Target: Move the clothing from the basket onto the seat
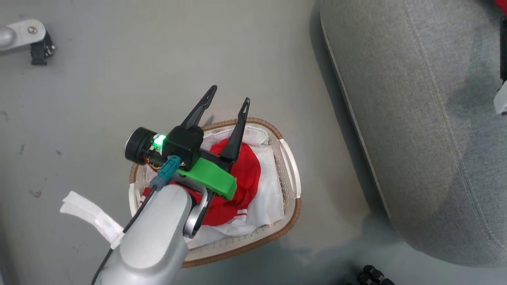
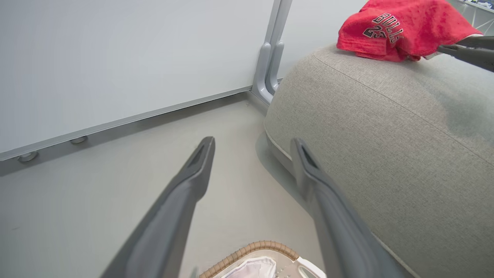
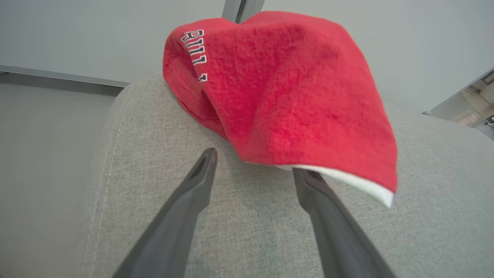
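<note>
The white basket (image 1: 291, 174) with its brown woven rim stands on the floor, holding red clothing (image 1: 241, 174) on a white liner. My left gripper (image 1: 229, 95) hovers above it, open and empty; its fingers (image 2: 252, 142) point past the basket rim (image 2: 251, 249) toward the bare floor left of the grey seat (image 2: 366, 127). A red garment with white lettering (image 2: 401, 27) lies on the seat's top. My right gripper (image 3: 254, 162) is open just in front of that garment (image 3: 293, 96), whose white-trimmed hem hangs at the right fingertip (image 3: 305, 177). The seat (image 1: 416, 118) lies right of the basket.
A pale wall panel with a grey post (image 2: 270, 58) runs behind the seat. A metal bracket with a dark wheel (image 1: 27, 35) sits on the floor at the far left. Small black parts (image 1: 372, 275) show at the lower edge. Bare grey floor surrounds the basket.
</note>
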Motion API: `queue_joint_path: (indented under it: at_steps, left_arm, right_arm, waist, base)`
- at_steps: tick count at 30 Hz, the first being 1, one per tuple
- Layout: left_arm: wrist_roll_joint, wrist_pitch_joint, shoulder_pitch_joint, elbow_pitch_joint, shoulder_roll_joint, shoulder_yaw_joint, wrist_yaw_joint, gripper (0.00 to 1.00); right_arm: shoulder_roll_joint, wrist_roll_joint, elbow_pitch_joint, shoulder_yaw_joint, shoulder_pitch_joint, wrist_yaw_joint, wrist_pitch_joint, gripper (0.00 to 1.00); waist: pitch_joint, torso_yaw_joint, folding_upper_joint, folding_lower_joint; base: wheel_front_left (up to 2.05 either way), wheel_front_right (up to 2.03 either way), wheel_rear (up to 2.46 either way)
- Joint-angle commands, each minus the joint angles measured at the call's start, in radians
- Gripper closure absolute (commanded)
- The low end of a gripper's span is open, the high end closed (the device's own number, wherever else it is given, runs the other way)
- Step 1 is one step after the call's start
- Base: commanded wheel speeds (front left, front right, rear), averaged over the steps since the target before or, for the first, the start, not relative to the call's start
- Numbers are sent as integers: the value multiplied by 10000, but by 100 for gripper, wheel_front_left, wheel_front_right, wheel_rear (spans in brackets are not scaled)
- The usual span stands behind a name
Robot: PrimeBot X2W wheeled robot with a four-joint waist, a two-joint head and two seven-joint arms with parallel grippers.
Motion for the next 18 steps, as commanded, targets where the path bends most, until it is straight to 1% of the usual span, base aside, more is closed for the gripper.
queue_joint_path:
  at_steps: [1, 6, 12, 18]
  left_arm:
    - [-48, -9, 231, -52, -26, 145, 79, 0]
    - [-71, -9, 692, -232, -113, 622, 70, 0]
    - [-62, -9, 1375, -312, -240, 1287, 55, 0]
    - [-15, -9, 2238, -488, -390, 2090, 112, 0]
  right_arm:
    - [84, 35, -135, -75, 384, -12, -46, 0]
    - [190, -139, -583, -215, 1135, -10, -45, 0]
    - [437, -415, -1232, -262, 1845, -12, -45, 0]
    - [868, -575, -1650, -395, 2176, -10, -46, 0]
  waist:
    - [-406, 129, 0, -1]
    - [-1023, 283, 0, -1]
    - [-2060, 527, 0, -1]
    - [-3275, 891, 0, -1]
  base:
    - [0, 0, 0]
    - [0, 0, 0]
    - [0, 0, 0]
    - [0, 0, 0]
